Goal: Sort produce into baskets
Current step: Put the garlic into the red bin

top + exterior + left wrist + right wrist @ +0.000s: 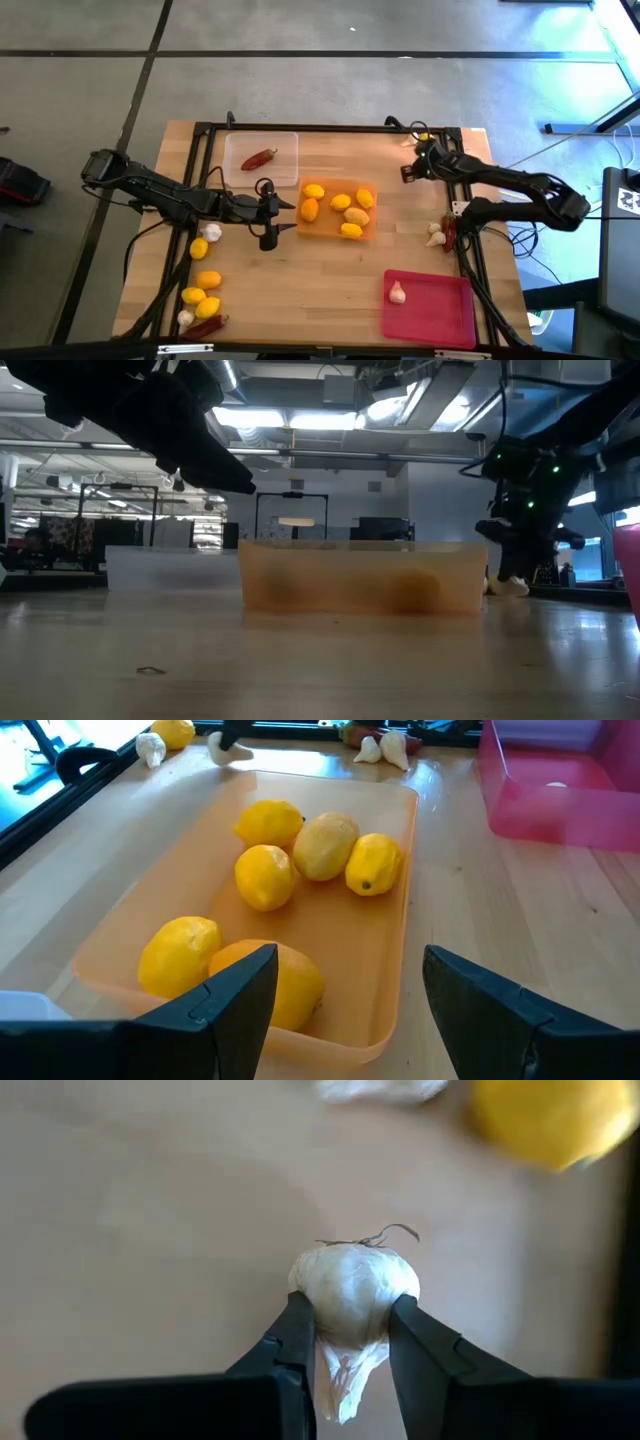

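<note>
I have the right gripper (351, 1342) clamped on 1 garlic bulb (352, 1295), its 2 fingers pinching the waist. It looks light, papery, crushable, so I'd squeeze gently. Left gripper (350, 992) gapes over the orange tray (396, 980).

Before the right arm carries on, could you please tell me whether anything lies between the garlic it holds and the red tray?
Nothing visible does. The right pincer grips a garlic bulb near the table's far right corner; the red tray sits nearer, bare wood between, with loose garlic beside that path.
</note>
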`<action>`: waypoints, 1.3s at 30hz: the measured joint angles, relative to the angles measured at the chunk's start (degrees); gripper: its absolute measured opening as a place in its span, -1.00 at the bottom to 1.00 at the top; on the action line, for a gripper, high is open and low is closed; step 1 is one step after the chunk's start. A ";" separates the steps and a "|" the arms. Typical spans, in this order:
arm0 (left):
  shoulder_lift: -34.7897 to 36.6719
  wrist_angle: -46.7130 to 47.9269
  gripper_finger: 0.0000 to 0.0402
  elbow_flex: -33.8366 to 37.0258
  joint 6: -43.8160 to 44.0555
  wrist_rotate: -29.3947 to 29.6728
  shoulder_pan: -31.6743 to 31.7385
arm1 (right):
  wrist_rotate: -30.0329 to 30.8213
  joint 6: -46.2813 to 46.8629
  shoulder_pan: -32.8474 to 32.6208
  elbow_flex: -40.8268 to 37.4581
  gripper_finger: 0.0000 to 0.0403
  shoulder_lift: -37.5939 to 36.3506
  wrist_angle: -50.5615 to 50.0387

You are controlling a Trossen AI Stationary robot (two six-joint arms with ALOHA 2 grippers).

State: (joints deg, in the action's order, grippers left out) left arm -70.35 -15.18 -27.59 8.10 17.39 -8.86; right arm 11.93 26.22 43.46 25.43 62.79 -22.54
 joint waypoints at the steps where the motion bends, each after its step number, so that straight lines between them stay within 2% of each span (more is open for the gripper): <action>1: 0.00 0.02 0.23 0.00 0.06 0.00 0.00 | -2.41 -0.24 0.00 0.00 -0.59 -0.82 -1.12; 4: 0.00 0.02 0.23 0.00 0.07 0.00 0.00 | -8.91 -1.60 -0.02 0.00 -0.59 -2.85 -4.64; 7: 0.00 0.02 0.23 0.00 0.31 0.00 0.00 | -11.85 -2.34 -0.84 0.11 -0.59 -3.75 -7.34; 14: 0.00 0.03 0.23 0.00 0.83 0.00 0.00 | -14.58 1.16 -10.36 1.79 -0.59 -5.92 -8.04; 19: 0.00 0.00 0.23 0.00 0.85 0.00 0.00 | -17.45 6.21 -18.09 7.16 -0.59 -6.54 -12.02; 28: 0.00 0.02 0.23 0.00 0.49 0.00 0.00 | -17.27 14.84 -34.00 20.00 -0.59 -6.54 -24.94; 35: 0.00 0.01 0.23 0.00 -0.55 0.00 0.00 | -16.84 26.61 -50.73 25.38 -0.59 -6.54 -23.49; 39: 0.00 0.00 0.23 0.00 -0.57 0.00 0.00 | -12.12 34.00 -60.12 25.92 -0.59 -6.52 -23.40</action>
State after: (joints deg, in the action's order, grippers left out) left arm -70.34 -15.18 -27.59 7.53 17.39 -8.86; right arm -0.19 60.23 -16.65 51.35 56.27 -45.94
